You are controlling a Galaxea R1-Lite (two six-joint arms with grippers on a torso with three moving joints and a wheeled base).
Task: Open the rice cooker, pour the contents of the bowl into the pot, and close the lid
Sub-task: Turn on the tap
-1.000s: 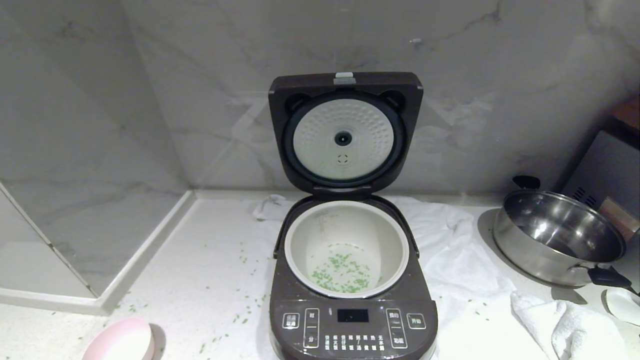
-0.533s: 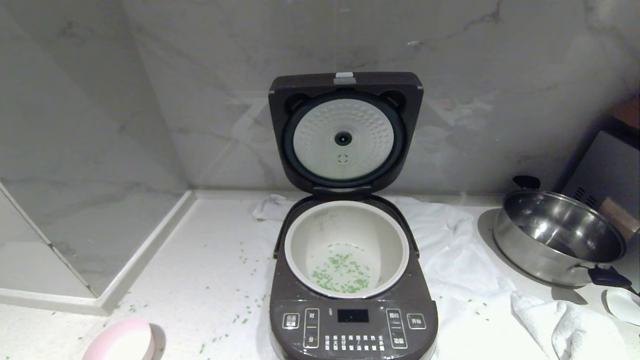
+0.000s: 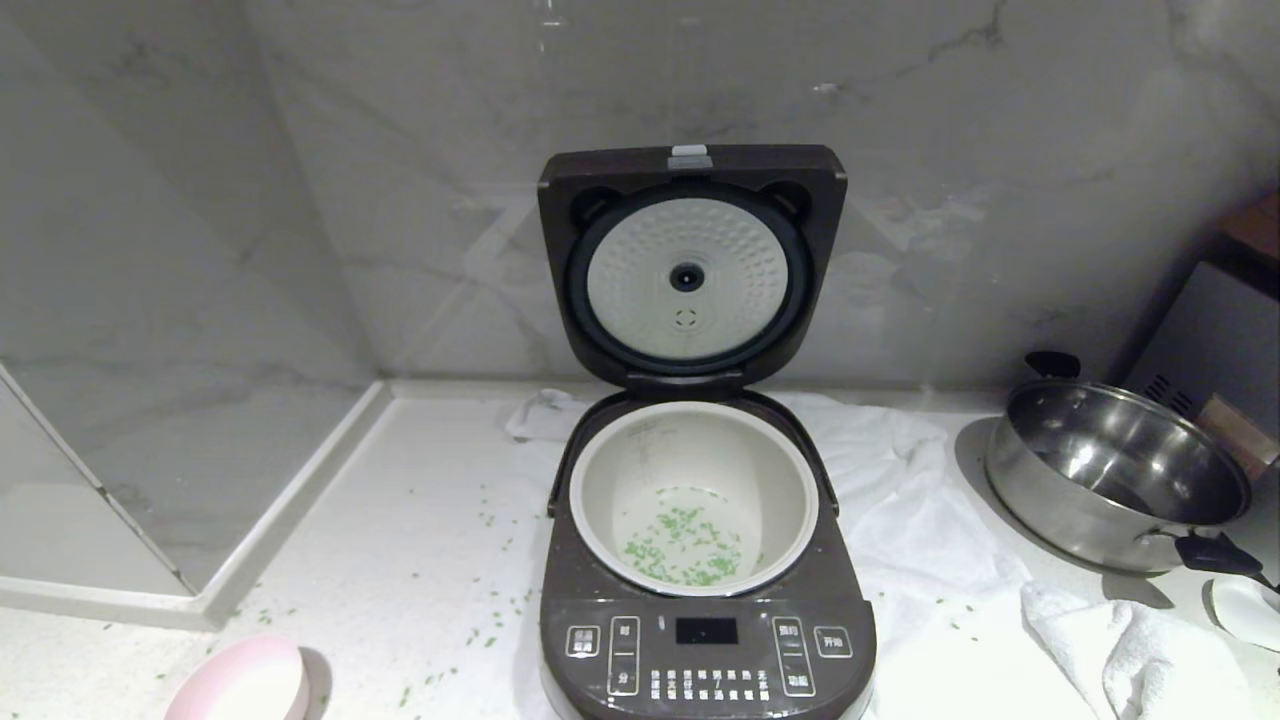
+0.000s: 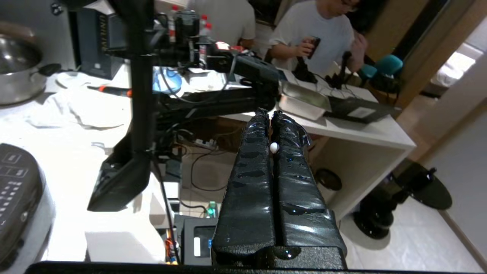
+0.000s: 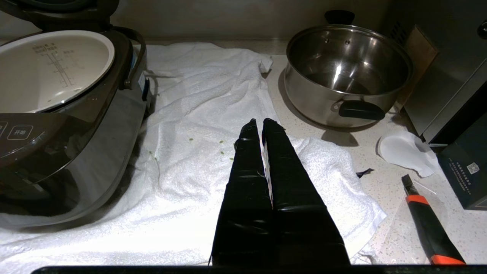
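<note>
**Both grippers shut and empty, cooker open with green grains in the pot**

The left gripper (image 4: pixel 271 114) has its two black fingers pressed together with nothing between them; it points away from the counter toward a room with a white desk (image 4: pixel 365 129) and a person in a white shirt (image 4: pixel 323 34). A corner of the rice cooker's control panel shows at the edge of that wrist view. The right gripper (image 5: pixel 262 123) is likewise closed tight on nothing, hanging over a white towel (image 5: pixel 198 114) spread on the counter just beside the rice cooker (image 5: pixel 76 125). A few green bits lie on the towel near its fingertips. Beyond it stands a steel pan (image 5: pixel 348 72) with black handles, and an orange-and-black utility knife (image 5: pixel 426 217) lies on the counter to the side.

From the head view neither arm shows. The rice cooker (image 3: pixel 705 640) sits in the middle of the counter with the lid (image 3: pixel 690 260) standing upright, its pale dimpled plate facing forward. The pot (image 3: pixel 692 495) sits inside the cooker, with the green grains (image 3: pixel 685 545) scattered over its bottom. More green bits are strewn on the counter to the cooker's left. The pink bowl (image 3: pixel 240 680) rests on the counter at the near left, well apart from the cooker, tilted with its white inside partly showing
</note>
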